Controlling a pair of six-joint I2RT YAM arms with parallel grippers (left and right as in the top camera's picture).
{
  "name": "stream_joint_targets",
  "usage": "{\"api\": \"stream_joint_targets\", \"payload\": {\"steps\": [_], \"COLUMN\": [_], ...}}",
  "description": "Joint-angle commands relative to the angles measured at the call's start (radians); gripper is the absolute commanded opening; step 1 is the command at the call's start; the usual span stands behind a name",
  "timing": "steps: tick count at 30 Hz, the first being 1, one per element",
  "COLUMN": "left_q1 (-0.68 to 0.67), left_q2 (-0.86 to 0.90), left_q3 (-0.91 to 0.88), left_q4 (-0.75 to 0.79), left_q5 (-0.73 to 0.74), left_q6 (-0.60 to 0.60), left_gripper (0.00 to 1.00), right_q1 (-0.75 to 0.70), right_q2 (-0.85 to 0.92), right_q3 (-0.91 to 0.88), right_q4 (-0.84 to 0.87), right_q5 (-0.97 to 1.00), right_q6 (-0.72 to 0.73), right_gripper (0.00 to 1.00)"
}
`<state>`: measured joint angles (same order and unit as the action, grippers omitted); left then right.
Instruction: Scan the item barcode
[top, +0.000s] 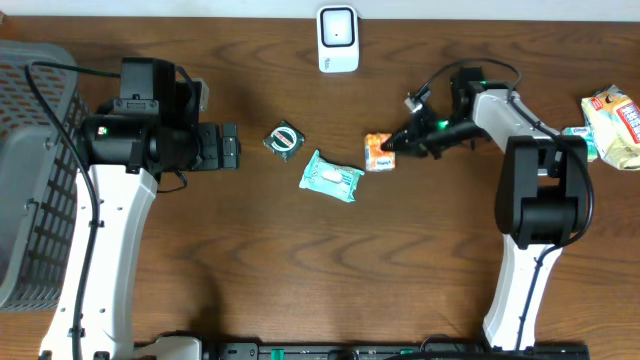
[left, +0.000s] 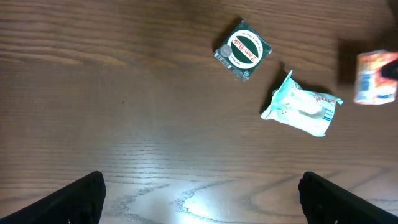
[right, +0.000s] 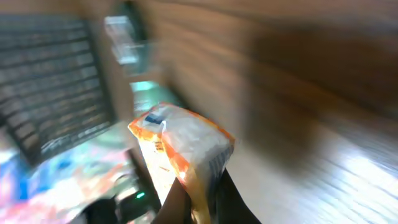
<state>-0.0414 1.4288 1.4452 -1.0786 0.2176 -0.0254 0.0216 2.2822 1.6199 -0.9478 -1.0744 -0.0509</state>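
Orange packet (top: 376, 153), teal pack (top: 330, 176), green sachet (top: 284, 139), one of each. The right gripper (top: 393, 147), reaching low leftward, pinches the orange packet; the left gripper (top: 232, 147) hangs wide open.

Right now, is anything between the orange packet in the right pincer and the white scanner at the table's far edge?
Nothing visible. The right pincer is shut on the orange packet, and bare table runs from it to the white scanner. The teal wipes pack and green sachet lie off that line.
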Motion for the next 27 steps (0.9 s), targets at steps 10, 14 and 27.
{"api": "stream_joint_targets", "payload": {"steps": [10, 14, 27], "left_q1": [-0.003, -0.003, -0.003], "left_q2": [0.002, 0.002, 0.002], "left_q3": [-0.004, -0.004, -0.004], "left_q4": [-0.005, -0.005, -0.005], "left_q5": [-0.010, -0.010, -0.010], "left_q6": [0.002, 0.002, 0.002], "left_gripper": [0.98, 0.98, 0.98], "right_q1": [-0.108, -0.114, -0.055], "right_q2": [-0.005, -0.005, -0.033], "right_q3": [0.002, 0.002, 0.002], "right_q4": [0.039, 0.040, 0.025], "right_q5": [-0.488, -0.488, -0.488], "right_q6": [-0.226, -0.215, -0.126], "right_gripper": [0.01, 0.01, 0.01]}}
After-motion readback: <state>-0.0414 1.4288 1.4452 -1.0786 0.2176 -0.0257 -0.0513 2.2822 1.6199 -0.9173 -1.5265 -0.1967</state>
